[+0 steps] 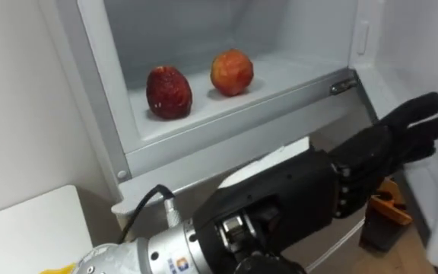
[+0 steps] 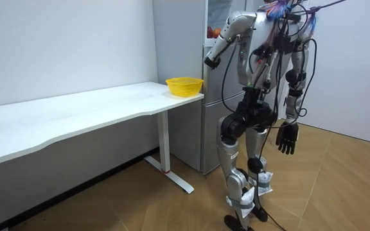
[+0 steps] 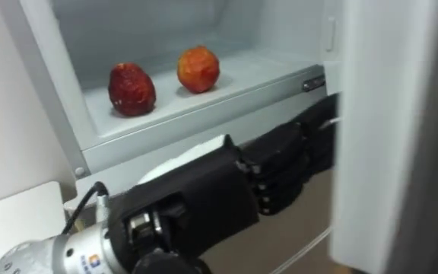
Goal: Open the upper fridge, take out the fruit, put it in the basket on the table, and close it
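Observation:
The upper fridge compartment [image 1: 204, 129] stands open, with two fruits on its white shelf. A dark red fruit [image 1: 169, 92] lies at the left and an orange-red one [image 1: 232, 71] to its right. My left arm reaches across below the shelf's front edge. At its end my left hand [image 1: 415, 128] is open, with straight fingers by the inner side of the fridge door [image 3: 386, 137]; the door's edge hides part of it in the right eye view. Neither fruit is touched. My right hand [image 2: 287, 138] hangs open at my side.
I stand facing the grey fridge [image 2: 212, 115]. A white table [image 2: 76, 112] runs along the wall on my left, with a yellow basket [image 2: 184, 85] at its near end. An orange and black object [image 1: 386, 209] sits low, beneath my left hand.

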`<state>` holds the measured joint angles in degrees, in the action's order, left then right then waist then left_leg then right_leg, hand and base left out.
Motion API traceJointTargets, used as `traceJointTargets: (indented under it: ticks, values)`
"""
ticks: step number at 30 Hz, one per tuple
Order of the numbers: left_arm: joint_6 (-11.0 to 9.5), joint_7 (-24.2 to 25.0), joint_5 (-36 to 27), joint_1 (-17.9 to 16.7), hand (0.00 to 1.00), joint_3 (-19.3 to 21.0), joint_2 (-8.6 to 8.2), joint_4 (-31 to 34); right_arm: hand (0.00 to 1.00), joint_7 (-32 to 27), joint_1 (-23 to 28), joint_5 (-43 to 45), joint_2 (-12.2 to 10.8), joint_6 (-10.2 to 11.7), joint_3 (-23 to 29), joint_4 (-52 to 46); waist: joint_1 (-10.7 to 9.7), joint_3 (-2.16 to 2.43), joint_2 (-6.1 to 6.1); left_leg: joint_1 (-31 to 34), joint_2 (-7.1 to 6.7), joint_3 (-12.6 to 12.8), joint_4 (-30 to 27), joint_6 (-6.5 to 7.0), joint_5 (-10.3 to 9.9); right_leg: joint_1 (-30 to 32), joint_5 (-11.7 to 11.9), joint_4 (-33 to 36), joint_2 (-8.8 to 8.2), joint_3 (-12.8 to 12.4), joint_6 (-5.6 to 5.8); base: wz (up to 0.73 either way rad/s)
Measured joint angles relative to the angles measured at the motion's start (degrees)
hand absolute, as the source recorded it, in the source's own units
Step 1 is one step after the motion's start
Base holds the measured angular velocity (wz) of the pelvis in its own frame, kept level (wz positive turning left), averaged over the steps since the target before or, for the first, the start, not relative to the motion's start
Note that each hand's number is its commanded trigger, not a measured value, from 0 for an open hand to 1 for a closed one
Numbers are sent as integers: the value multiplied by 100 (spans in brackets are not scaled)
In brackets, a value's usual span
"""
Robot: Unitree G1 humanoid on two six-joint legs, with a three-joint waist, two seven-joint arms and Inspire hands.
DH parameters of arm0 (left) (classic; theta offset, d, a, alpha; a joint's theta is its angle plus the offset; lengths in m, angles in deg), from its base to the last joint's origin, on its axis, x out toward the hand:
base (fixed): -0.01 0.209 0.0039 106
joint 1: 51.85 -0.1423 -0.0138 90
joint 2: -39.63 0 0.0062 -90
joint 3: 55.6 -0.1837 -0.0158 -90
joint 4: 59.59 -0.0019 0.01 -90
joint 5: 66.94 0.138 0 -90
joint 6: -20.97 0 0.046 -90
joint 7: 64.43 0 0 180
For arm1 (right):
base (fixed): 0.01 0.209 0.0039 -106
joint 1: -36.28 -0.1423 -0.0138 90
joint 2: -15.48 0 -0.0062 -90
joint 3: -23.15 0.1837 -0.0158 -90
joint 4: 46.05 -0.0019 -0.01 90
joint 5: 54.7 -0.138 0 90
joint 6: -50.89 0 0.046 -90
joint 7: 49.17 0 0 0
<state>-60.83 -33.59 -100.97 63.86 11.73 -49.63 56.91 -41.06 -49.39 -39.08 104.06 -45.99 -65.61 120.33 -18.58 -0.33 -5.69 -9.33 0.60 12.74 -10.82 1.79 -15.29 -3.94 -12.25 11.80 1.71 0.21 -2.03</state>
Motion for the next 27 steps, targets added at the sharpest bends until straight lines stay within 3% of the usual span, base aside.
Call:
traceJointTargets:
  ticks: [5,13,20,27]
  values:
    - [0,17,-2,228,0,-5,-34,-83,0,-57,18,-309,5,12,1,1,-70,-24,-47,-26,24,150,1,0,0,27,4,-16,31,-63,-8,-7]
    - [-1,4,-8,391,0,-60,-91,-83,0,-126,0,-716,163,117,-4,41,-136,-20,-143,-19,54,305,2,-1,0,92,22,4,62,-129,-31,-5]
    - [0,-11,-3,636,0,-356,-331,-84,0,-170,-4,-742,197,115,-8,46,-140,12,-194,-12,66,314,1,-1,0,101,32,3,84,-186,-47,-3]
    - [0,-92,113,676,0,-350,-206,-85,0,-222,-23,-741,197,182,-4,182,-114,3,-185,-24,89,289,38,-2,0,85,41,14,114,-188,-63,-1]
